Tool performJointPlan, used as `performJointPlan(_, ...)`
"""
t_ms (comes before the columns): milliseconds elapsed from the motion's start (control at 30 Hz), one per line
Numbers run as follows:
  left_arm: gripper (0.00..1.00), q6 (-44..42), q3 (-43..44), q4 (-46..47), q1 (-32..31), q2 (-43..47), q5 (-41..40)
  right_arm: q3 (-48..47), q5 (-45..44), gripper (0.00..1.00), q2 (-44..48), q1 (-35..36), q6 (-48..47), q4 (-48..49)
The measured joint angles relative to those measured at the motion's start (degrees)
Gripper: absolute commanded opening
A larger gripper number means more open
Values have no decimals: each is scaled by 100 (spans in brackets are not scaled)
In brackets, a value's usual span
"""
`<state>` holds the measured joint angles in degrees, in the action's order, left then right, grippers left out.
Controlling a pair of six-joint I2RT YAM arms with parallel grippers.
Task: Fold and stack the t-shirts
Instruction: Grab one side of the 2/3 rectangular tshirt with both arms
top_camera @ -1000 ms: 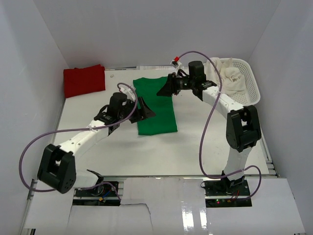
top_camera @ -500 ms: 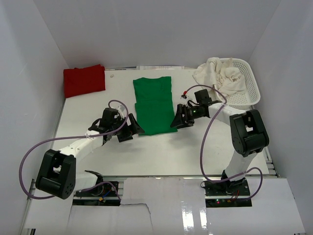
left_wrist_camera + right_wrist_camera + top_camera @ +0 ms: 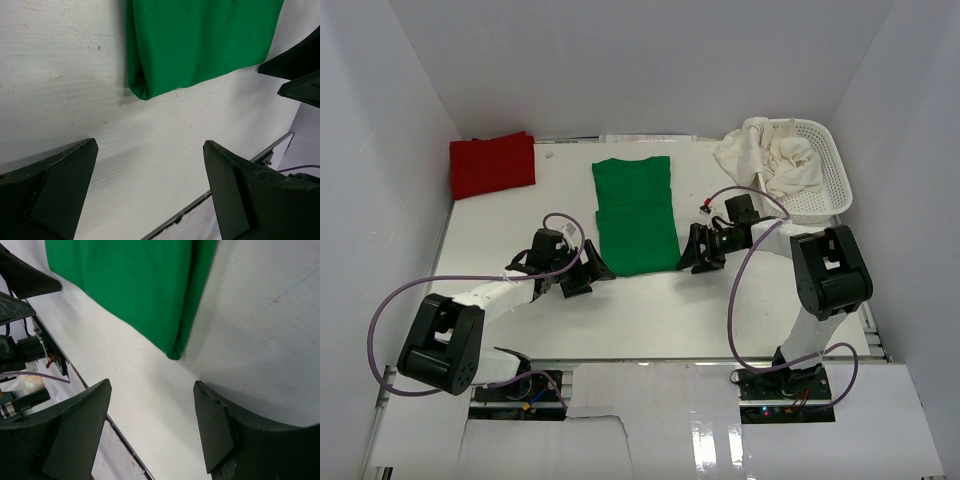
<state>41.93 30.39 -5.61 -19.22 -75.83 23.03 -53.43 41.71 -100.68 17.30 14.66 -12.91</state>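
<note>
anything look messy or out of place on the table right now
The cream shirts spill over the left rim of the white basket, bunched and unfolded. The green shirt lies folded flat mid-table and the red shirt sits folded in the far left corner. Nothing looks damaged.

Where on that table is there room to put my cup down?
Bare table lies between the red shirt and the green shirt, and in front of the green shirt toward the near edge. Crowded: the green shirt's near corners, where the left hand and right hand sit open, and the basket of cream shirts.
</note>
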Motion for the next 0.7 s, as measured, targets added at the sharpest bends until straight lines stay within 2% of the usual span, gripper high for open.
performJointPlan(567, 98, 122, -2, 282, 70, -149, -17, 74, 367, 72, -452, -68, 688, 1237)
performJointPlan(700, 98, 208, -2, 374, 179, -205, 31, 136, 385, 66, -490, -28, 837, 1491)
